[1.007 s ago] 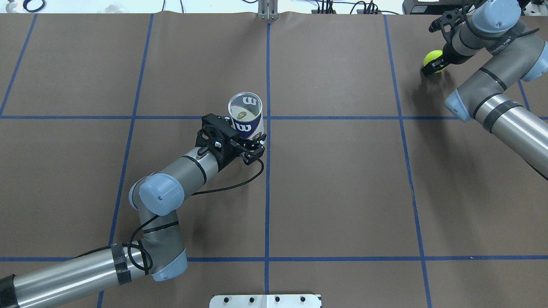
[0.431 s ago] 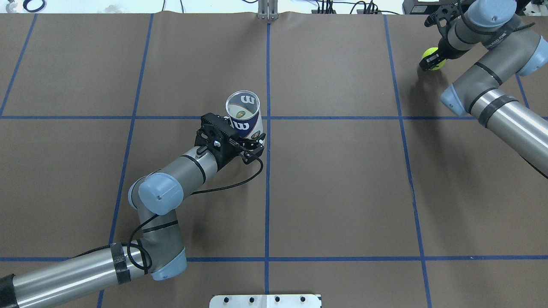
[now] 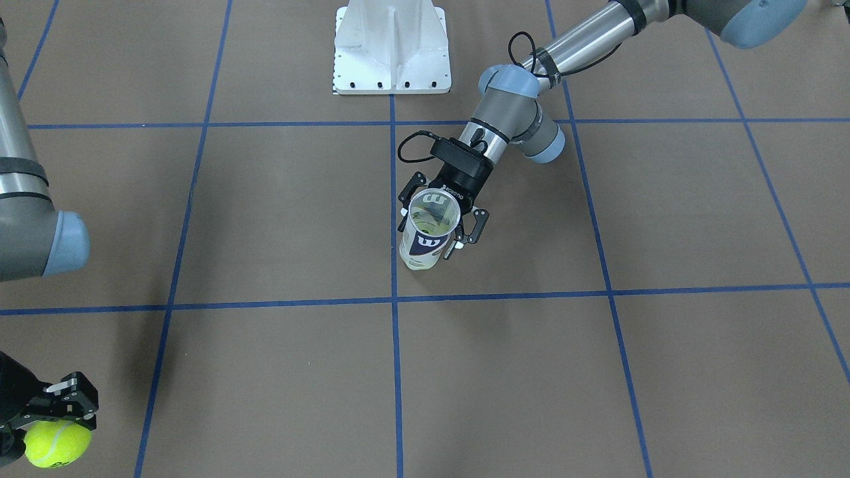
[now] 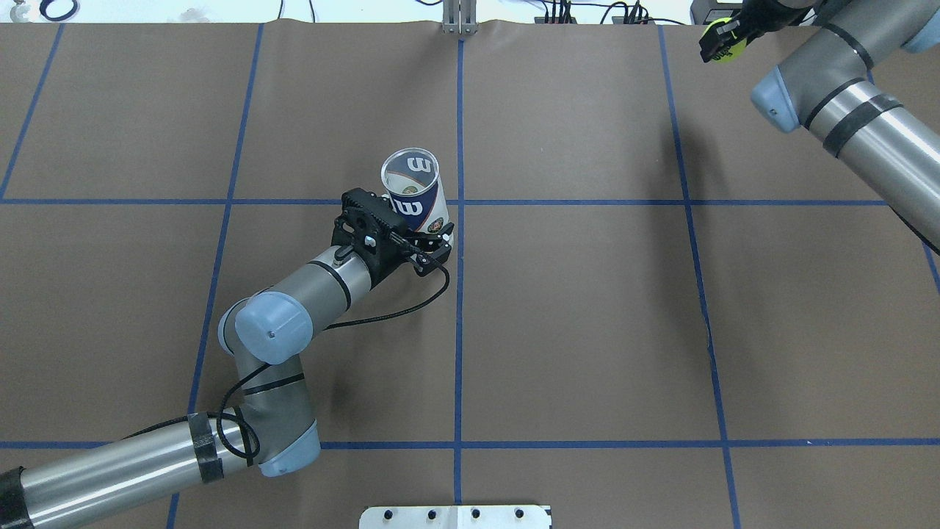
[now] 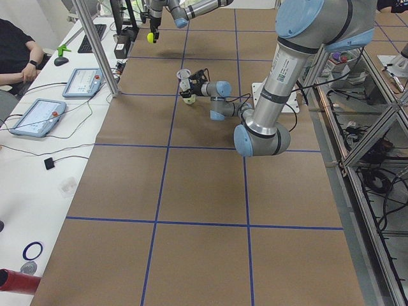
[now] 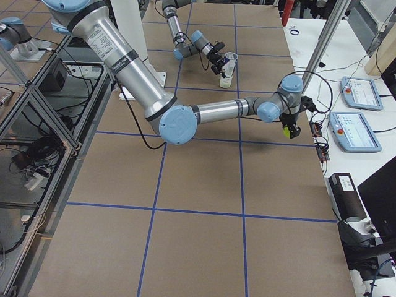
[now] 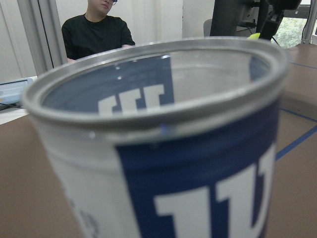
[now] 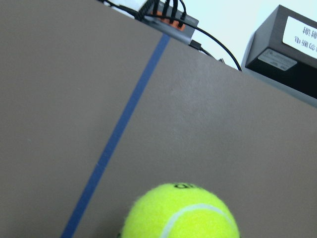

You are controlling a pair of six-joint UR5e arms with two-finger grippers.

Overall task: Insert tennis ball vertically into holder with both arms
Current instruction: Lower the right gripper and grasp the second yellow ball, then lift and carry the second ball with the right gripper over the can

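Holder: one clear plastic tennis-ball can with a navy and white "W" label (image 3: 425,245); it stands about upright, open mouth up, near the middle of the brown paper-covered table with blue tape lines (image 4: 587,330); whether its base touches the paper cannot be told; a yellow-green tint shows low inside it, too unclear to name.
Left gripper: black two-finger gripper (image 3: 436,234) beside the holder on the robot's side; its jaws are fully open, one finger on each side of the lower wall, not clamped on it.
Tennis ball: one yellow-green felt ball (image 3: 56,444); well apart from the holder, out toward the table's far corner on the robot's right; raised above the paper.
Right gripper: black two-finger gripper (image 3: 48,426); jaws partly closed, clamped on the tennis ball, which sits between the fingertips.
Counts: two silver-grey arms; two grippers; one holder; one ball plainly seen.
Beyond the holder: one seated person in a black shirt (image 7: 98,30).
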